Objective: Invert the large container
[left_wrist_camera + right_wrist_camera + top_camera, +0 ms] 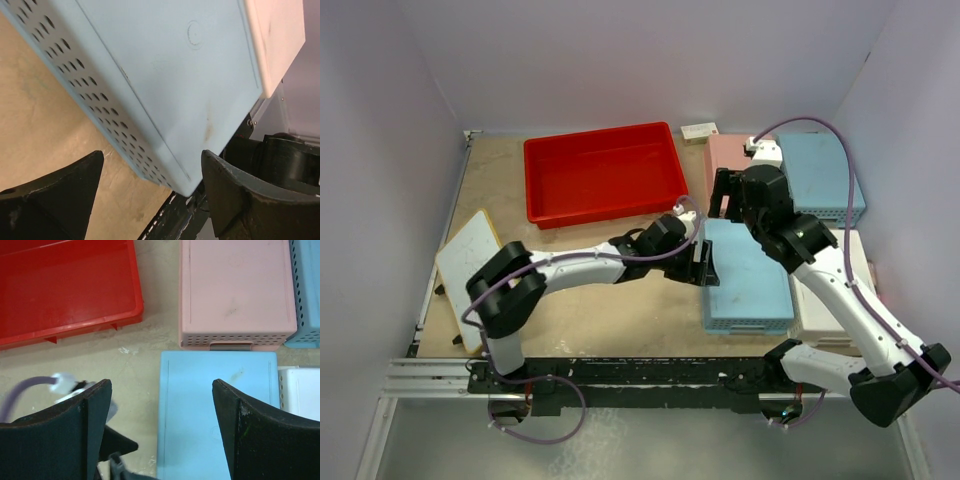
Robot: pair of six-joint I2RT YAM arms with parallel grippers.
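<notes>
The large container is a red tray (603, 172) standing open side up on the table at the back, left of centre; its near right corner shows in the right wrist view (65, 290). My left gripper (705, 265) is open and low, in front of the tray, at the left edge of an upturned light-blue basket (748, 280). In the left wrist view the left gripper (152, 155) has a corner of that basket (165, 75) between its spread jaws. My right gripper (723, 195) is open and empty, right of the tray. The right wrist view shows it (161, 385) above the blue basket's far left corner.
An upturned pink basket (725, 160) sits just right of the tray. A second light-blue basket (820, 175) is at the back right and a white basket (840, 290) at the right. A white board (470, 270) leans at the left edge. A small white box (700, 131) is at the back.
</notes>
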